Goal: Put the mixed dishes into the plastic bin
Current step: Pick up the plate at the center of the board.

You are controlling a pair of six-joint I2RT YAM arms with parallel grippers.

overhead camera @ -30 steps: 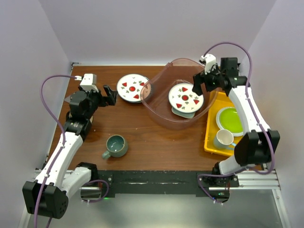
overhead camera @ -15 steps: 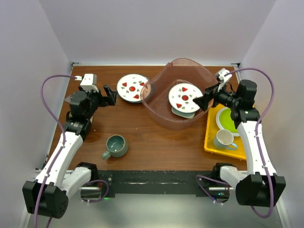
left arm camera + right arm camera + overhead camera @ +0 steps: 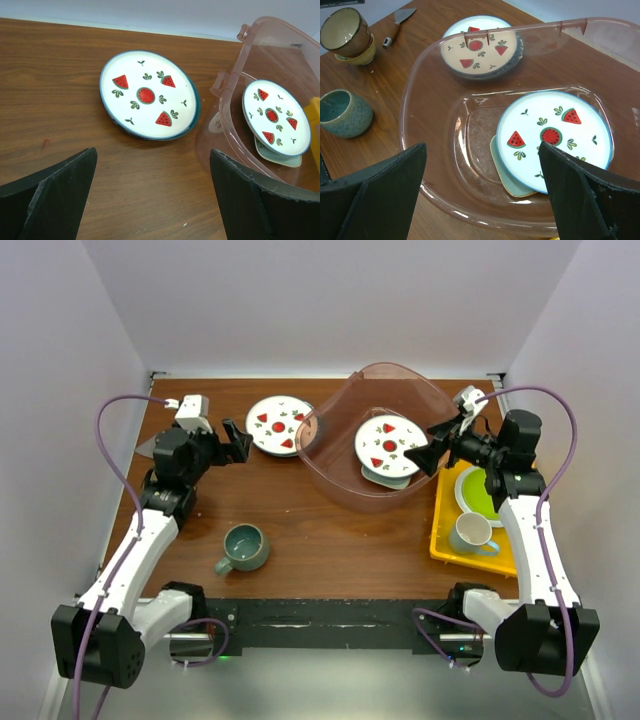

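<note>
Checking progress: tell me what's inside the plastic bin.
Inside the bin lies a watermelon plate, resting on a mint dish. The plate covers most of that dish; whatever else sits beneath it cannot be seen.

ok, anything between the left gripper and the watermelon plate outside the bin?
Nothing visible. The left gripper, open, faces the plate across bare table; the bin wall stands right of the plate.

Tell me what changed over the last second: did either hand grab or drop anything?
The right hand swung off the plastic bin's far right corner, back toward the near side, and now sits at its right wall, open and empty. The left hand edged slightly toward the plate on the table, also open. Nothing was gripped or released. The plate in the bin and the mug stayed put.
</note>
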